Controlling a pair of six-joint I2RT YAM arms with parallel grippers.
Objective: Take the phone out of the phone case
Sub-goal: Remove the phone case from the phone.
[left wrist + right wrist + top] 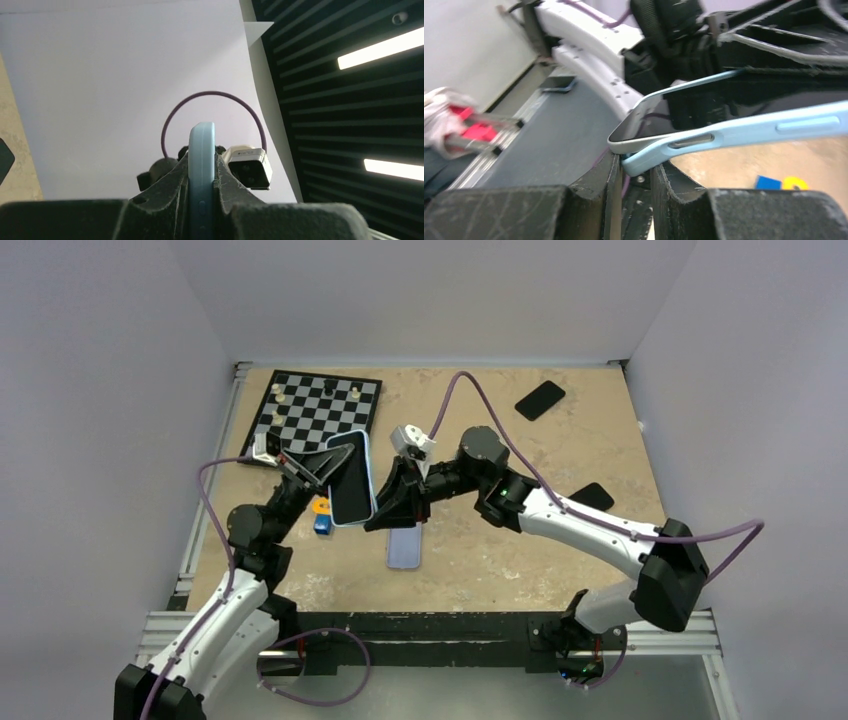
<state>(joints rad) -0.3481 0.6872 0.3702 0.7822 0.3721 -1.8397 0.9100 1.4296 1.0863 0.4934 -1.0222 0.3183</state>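
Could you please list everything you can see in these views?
phone: one, dark screen, held above table, corner out of case
phone case: one, light blue, around that phone
chessboard: one, black-white, far left
black phones: two, far right and beside right arm
pale phone or case: one, lilac, flat at centre
small blocks: two, orange and blue, left of centre
left gripper: one, black, shut on phone case
right gripper: one, black, at case corner

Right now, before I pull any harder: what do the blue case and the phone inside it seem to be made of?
The case: probably soft silicone or rubbery plastic, matte pale blue. Its corner bends away from the handset and it shows no glare.
The phone: glossy dark glass face carrying reflections, with a pale satin rim that looks like metal, though painted plastic is possible.
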